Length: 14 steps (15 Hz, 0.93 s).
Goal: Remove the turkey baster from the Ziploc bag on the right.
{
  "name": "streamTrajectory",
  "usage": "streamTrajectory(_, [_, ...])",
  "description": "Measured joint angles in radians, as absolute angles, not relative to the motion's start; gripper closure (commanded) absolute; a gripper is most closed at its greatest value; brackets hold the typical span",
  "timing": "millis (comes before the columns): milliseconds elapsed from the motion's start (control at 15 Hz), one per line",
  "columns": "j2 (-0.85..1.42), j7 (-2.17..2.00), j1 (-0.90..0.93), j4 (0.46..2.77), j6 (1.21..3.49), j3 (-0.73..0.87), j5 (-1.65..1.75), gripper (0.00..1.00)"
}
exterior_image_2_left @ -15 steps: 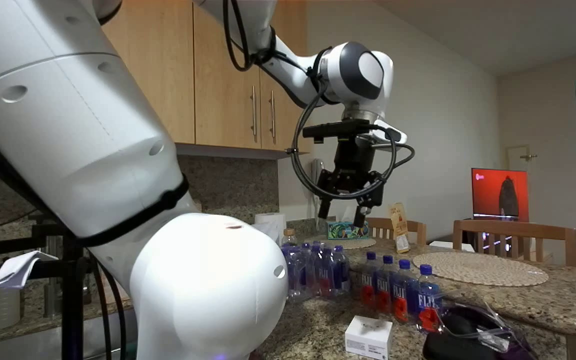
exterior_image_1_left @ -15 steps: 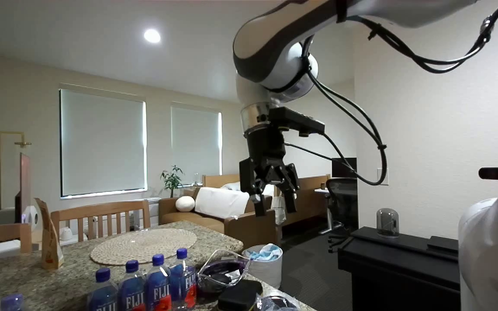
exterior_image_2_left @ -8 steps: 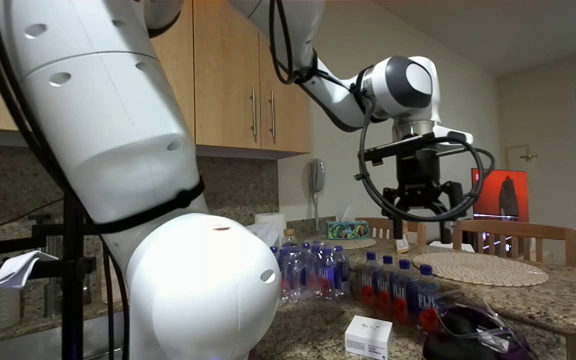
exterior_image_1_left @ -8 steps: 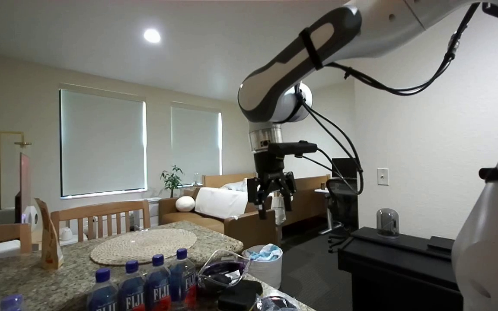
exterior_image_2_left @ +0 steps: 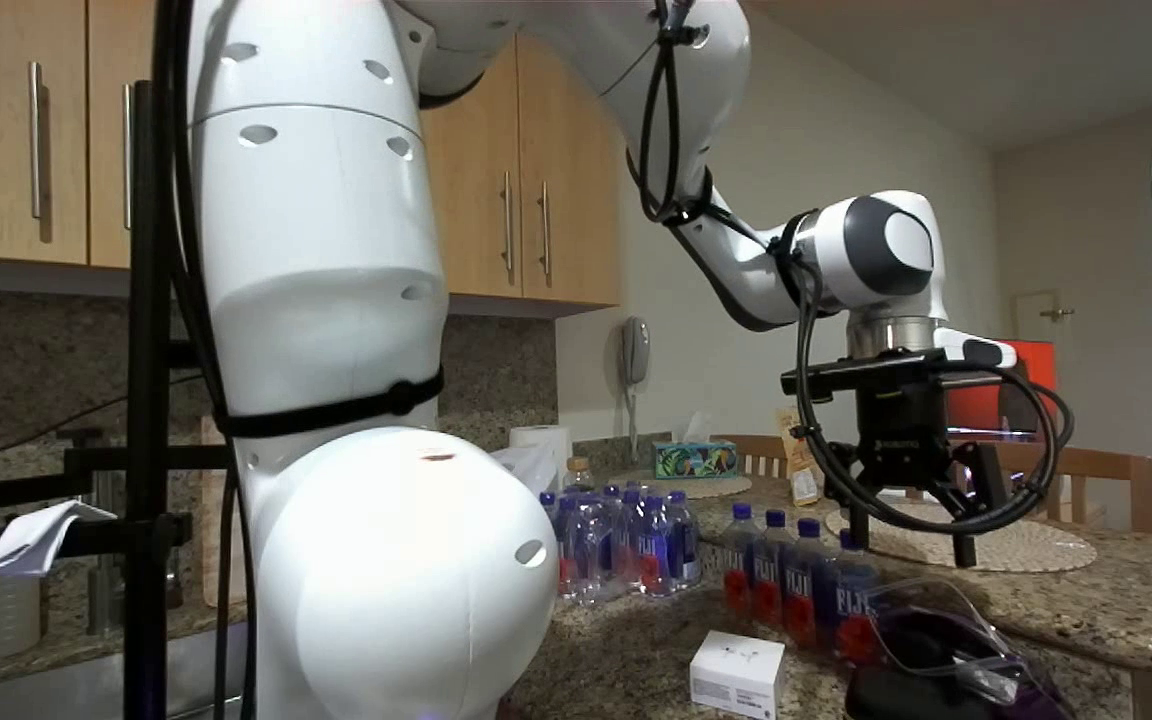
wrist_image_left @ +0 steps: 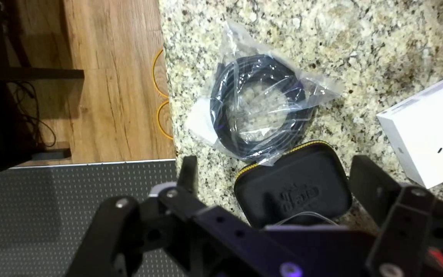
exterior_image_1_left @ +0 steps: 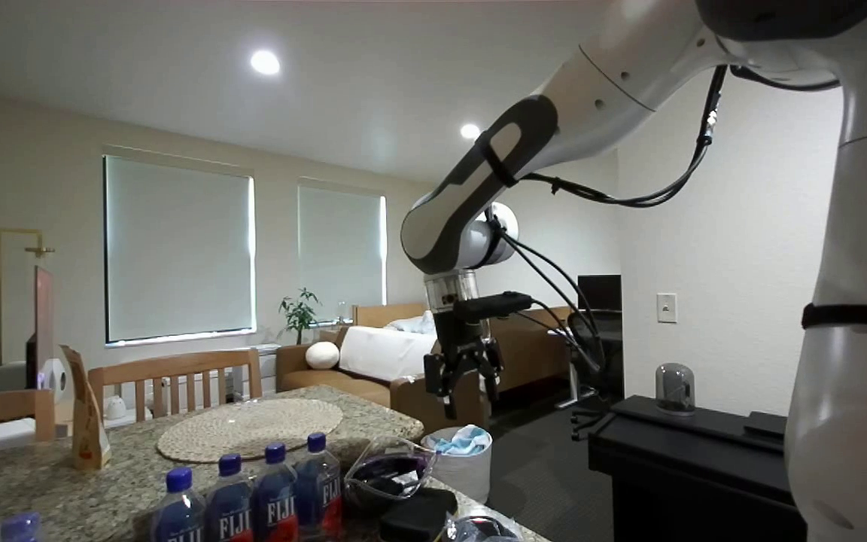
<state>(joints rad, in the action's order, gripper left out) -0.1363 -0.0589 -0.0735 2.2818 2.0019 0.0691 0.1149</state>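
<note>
On the granite counter (wrist_image_left: 313,34), no turkey baster shows. A clear bag (wrist_image_left: 260,111) of looped black cable (wrist_image_left: 220,115) lies upper middle in the wrist view, up-frame from the wide-spread, empty claw (wrist_image_left: 275,169).

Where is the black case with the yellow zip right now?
In the wrist view, the black case lies on the granite counter, right of the picture's centre, just below the bagged coil of black cable and left of the white box.

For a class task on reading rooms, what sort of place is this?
Probably a home, with its kitchen open to a living area: there are wall cabinets, wooden chairs and a sofa.
</note>
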Motion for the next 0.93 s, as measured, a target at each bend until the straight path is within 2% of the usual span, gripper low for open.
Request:
streamTrajectory(400, [-0.134, -0.106, -0.072, 2.287, 2.037, 0.064, 0.089, 0.00])
streamTrajectory(933, [-0.132, -0.494, 0.022, 2.628, 2.672, -0.063, -0.077, 0.00])
